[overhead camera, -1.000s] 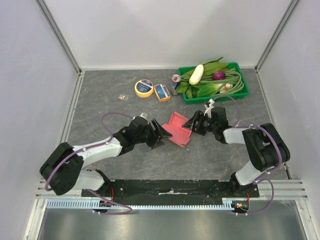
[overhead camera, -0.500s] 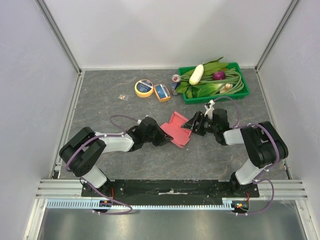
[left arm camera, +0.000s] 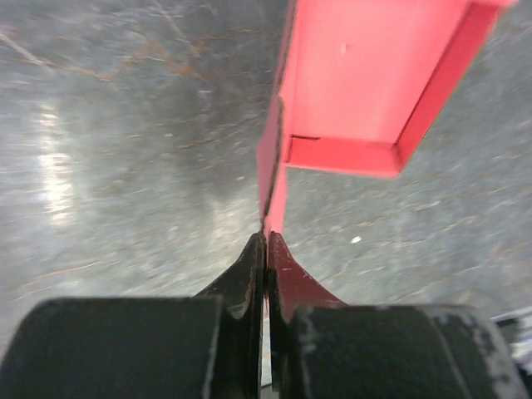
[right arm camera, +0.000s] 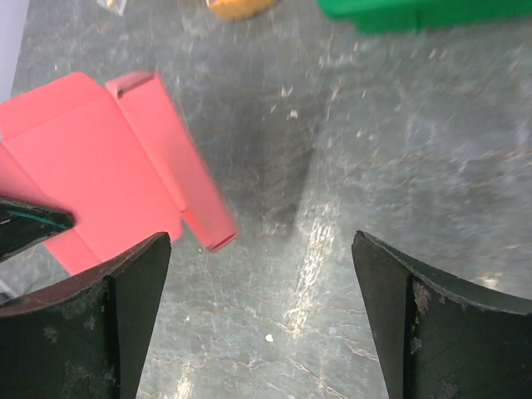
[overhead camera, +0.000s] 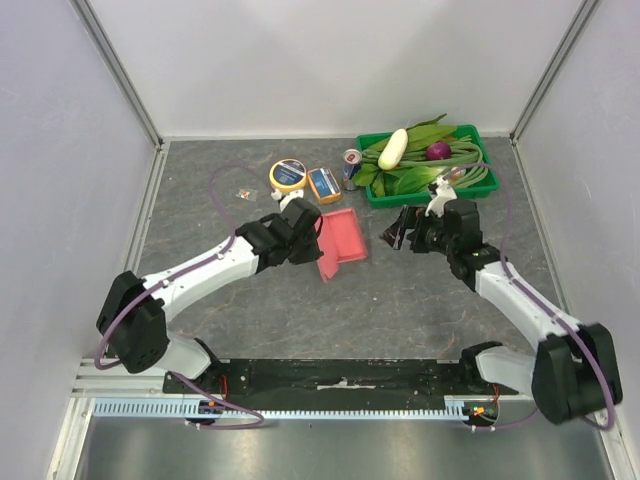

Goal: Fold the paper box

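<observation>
The paper box (overhead camera: 341, 238) is a pink-red card, partly folded into a shallow tray, held just left of the table's middle. My left gripper (overhead camera: 314, 240) is shut on a thin side flap at the box's left edge. In the left wrist view, the jaws (left arm camera: 267, 239) pinch that flap edge-on, and the box's open tray (left arm camera: 366, 75) stands beyond them. My right gripper (overhead camera: 398, 232) stands wide open to the right of the box, apart from it. In the right wrist view, the box (right arm camera: 100, 174) lies to the upper left of the fingers (right arm camera: 141, 283), with only table between them.
A green tray (overhead camera: 492, 168) of vegetables stands at the back right, just behind my right wrist. A drink can (overhead camera: 352, 160), a blue-and-orange box (overhead camera: 324, 185) and a yellow tape roll (overhead camera: 288, 176) lie behind the paper box. A small wrapper (overhead camera: 245, 193) lies further left.
My left gripper shut on the box's flap and carried the box back and left. My right gripper let go, opened wide and drew away to the right.
</observation>
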Controlling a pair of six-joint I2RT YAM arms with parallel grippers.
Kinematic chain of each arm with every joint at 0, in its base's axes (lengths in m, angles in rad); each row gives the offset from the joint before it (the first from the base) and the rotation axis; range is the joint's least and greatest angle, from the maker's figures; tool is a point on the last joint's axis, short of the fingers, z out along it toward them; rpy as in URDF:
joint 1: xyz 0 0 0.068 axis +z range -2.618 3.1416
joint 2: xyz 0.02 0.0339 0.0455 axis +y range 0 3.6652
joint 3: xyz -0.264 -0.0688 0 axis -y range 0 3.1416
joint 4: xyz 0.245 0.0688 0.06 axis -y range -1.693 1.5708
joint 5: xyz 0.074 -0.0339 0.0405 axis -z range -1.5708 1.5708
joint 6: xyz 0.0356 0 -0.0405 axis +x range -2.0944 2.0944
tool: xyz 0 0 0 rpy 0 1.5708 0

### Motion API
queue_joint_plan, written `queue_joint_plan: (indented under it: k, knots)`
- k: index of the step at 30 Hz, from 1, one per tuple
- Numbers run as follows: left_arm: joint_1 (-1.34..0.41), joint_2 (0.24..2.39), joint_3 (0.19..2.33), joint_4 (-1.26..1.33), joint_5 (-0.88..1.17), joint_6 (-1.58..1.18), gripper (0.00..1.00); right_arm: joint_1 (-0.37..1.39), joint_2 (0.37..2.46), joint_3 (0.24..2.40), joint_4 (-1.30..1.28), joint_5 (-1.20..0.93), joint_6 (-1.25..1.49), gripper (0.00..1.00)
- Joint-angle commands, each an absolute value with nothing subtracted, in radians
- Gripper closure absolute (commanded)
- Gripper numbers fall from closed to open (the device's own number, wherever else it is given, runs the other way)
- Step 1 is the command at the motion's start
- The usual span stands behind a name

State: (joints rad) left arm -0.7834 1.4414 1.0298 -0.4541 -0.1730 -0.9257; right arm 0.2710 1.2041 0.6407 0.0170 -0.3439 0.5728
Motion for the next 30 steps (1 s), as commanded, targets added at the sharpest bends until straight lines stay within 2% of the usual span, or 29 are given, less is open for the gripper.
queue_joint_plan:
  k: [1, 5, 7, 10, 14, 17, 21, 24, 25, 26, 27, 28, 30]
  knots:
    - [-0.787, 1.494, 1.259, -0.883, -0.266, -0.499, 0.98, 0.275, 1.085, 0.733, -0.193, -0.203, 0.451, 0.02]
    - [-0.818, 1.523, 1.354, -1.028, -0.339, -0.281, 0.98, 0.275, 1.071, 0.761, -0.221, -0.186, 0.43, 0.02]
    - [-0.85, 1.529, 1.355, -1.029, -0.432, -0.177, 0.98, 0.275, 1.092, 0.767, -0.227, -0.181, 0.425, 0.02]
    - [-0.899, 1.555, 1.347, -0.991, -0.468, -0.039, 0.97, 0.276, 1.114, 0.77, -0.232, -0.19, 0.422, 0.02]
    - [-0.96, 1.609, 1.338, -0.876, -0.456, 0.139, 0.97, 0.279, 1.092, 0.77, -0.252, -0.183, 0.426, 0.02]
    - [-0.985, 1.652, 1.379, -0.815, -0.37, 0.26, 0.95, 0.278, 1.059, 0.776, -0.284, -0.164, 0.439, 0.02]
    - [-1.02, 1.71, 1.428, -0.767, -0.339, 0.402, 0.92, 0.278, 0.961, 0.775, -0.336, -0.127, 0.475, 0.02]
    - [-1.022, 1.746, 1.468, -0.766, -0.324, 0.414, 0.78, 0.278, 0.873, 0.767, -0.348, -0.081, 0.5, 0.02]
    - [-1.022, 1.729, 1.466, -0.753, -0.321, 0.414, 0.67, 0.278, 0.858, 0.769, -0.354, -0.069, 0.5, 0.02]
    - [-1.02, 1.711, 1.463, -0.738, -0.315, 0.41, 0.6, 0.278, 0.845, 0.776, -0.36, -0.061, 0.503, 0.02]
    - [-1.013, 1.691, 1.445, -0.698, -0.298, 0.394, 0.48, 0.278, 0.83, 0.781, -0.374, -0.057, 0.502, 0.02]
    - [-1.006, 1.66, 1.436, -0.683, -0.284, 0.382, 0.2, 0.278, 0.824, 0.788, -0.383, -0.054, 0.5, 0.02]
    - [-0.976, 1.562, 1.399, -0.628, -0.244, 0.338, 0.1, 0.278, 0.822, 0.805, -0.4, -0.043, 0.499, 0.02]
